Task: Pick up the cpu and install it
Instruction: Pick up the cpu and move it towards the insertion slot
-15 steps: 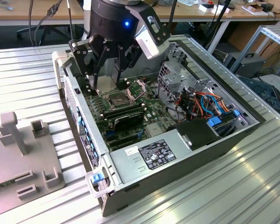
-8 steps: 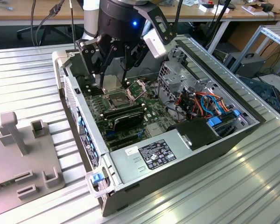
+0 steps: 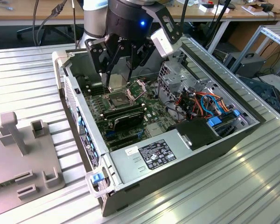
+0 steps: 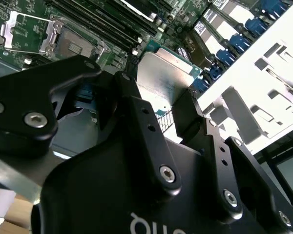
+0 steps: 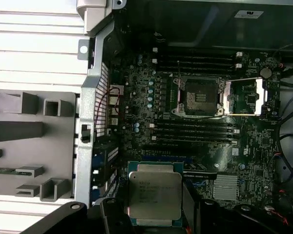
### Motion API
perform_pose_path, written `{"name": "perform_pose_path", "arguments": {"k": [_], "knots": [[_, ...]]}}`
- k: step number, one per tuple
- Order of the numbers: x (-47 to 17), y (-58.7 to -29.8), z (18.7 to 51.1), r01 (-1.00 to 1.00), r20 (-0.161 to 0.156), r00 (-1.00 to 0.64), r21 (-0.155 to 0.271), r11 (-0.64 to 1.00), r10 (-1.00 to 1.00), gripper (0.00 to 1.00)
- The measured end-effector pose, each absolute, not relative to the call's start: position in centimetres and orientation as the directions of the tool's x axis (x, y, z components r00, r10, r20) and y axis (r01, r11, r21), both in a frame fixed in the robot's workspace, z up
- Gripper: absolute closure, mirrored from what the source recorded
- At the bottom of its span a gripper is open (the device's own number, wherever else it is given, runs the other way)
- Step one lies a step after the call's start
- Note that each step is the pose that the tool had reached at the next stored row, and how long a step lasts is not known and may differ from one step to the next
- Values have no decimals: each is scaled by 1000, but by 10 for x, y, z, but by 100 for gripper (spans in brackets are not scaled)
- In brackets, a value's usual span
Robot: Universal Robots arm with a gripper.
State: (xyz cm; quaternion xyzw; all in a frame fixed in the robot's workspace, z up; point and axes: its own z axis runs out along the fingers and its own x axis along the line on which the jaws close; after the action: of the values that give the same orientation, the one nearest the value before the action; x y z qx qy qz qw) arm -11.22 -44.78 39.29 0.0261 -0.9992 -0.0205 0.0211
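One ribbed metal table [image 3: 32, 74] carries an open computer case [image 3: 186, 175] at the centre of the exterior view, with a grey fixture tray [image 3: 23, 163] at 8 o'clock of it. Inside the case lies the green motherboard [image 3: 151, 114], and a power supply [image 3: 151, 156] sits at 6 o'clock of the board. The arm's black gripper [image 3: 116, 80] hangs over the board's 12 o'clock part. Its fingers [image 4: 133, 100] are closed on opposite edges of the cpu [image 4: 161, 78], which is held in the air clear of the board, a pale face showing in both wrist views. In the exterior view the cpu is just at 12 o'clock of the dark socket [image 3: 121, 99], whose hinged metal frame [image 3: 140, 87] stands open.
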Motion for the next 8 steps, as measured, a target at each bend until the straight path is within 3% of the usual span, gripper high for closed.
{"name": "perform_pose_path", "arguments": {"k": [8], "knots": [[-94, -448, 393, -51, 41, -998, 42, 998, -53, 47]]}}
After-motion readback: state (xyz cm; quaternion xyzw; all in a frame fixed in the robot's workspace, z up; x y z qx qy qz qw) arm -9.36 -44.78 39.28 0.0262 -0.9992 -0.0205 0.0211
